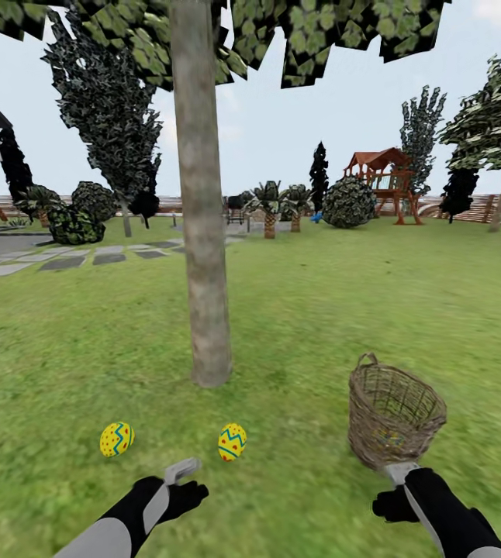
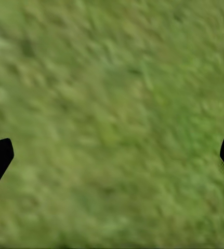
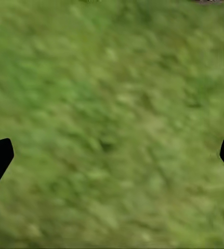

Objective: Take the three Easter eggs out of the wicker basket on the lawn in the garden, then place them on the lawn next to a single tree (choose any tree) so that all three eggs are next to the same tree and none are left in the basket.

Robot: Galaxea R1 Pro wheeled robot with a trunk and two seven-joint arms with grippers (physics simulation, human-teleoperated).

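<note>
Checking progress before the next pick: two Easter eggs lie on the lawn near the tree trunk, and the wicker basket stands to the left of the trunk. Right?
Not quite. In the head view the wicker basket stands to the right of the tree trunk, not the left. The two Easter eggs do lie on the lawn near it.

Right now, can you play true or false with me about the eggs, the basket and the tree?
1. Two Easter eggs lie on the lawn near the tree. True: one Easter egg and another Easter egg sit on the grass in front of the trunk.
2. The wicker basket is left of the tree. False: it stands to the right of it.
3. The left tool is holding an egg. False: its fingers are spread wide over bare grass.
4. The right tool is open. True.
5. The basket has tipped onto its side. False: it stands with its opening up, leaning a little.
</note>
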